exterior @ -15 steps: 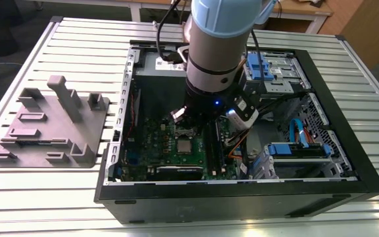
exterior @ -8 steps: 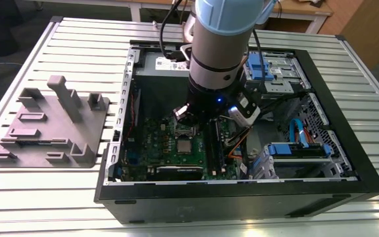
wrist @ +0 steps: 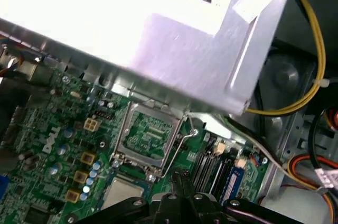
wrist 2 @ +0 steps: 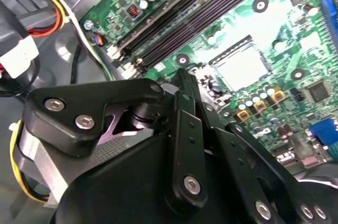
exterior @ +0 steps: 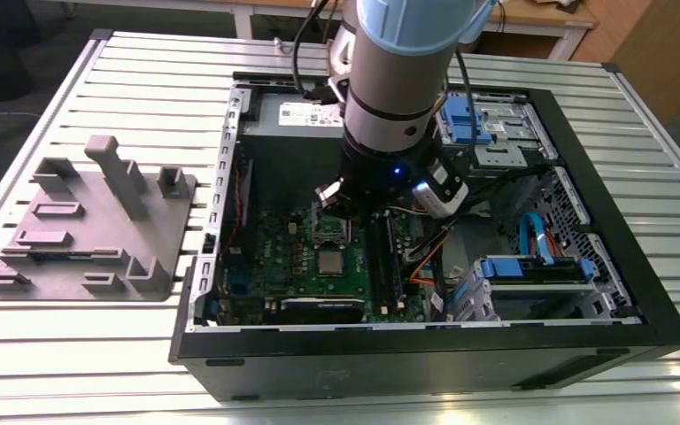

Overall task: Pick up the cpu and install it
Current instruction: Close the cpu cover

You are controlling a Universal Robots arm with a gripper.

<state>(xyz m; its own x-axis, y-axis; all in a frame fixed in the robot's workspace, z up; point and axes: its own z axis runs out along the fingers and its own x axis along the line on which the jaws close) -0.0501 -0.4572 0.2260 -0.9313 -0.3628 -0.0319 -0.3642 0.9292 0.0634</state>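
Observation:
The cpu (exterior: 330, 263) is a small silvery square lying flat in its socket on the green motherboard (exterior: 281, 266), inside the open computer case. It also shows pale and bright in both wrist views (wrist 2: 241, 68) (wrist: 122, 195). The metal socket frame (wrist: 148, 137) stands flipped up beside it, with its wire lever (wrist: 182, 138) raised. My gripper (exterior: 343, 215) hangs inside the case just above the socket frame, a little away from the cpu. Its black fingers meet at one tip in both wrist views (wrist 2: 180, 74) (wrist: 182, 175), shut, with nothing visible between them.
A silver power supply (exterior: 298, 115) fills the case's far end. Memory slots (wrist 2: 195, 20) and cables (wrist: 311, 76) run beside the socket. Blue drive brackets (exterior: 535, 266) sit at the exterior view's right. A grey moulded fixture plate (exterior: 92, 230) lies on the slatted table, at the exterior view's left.

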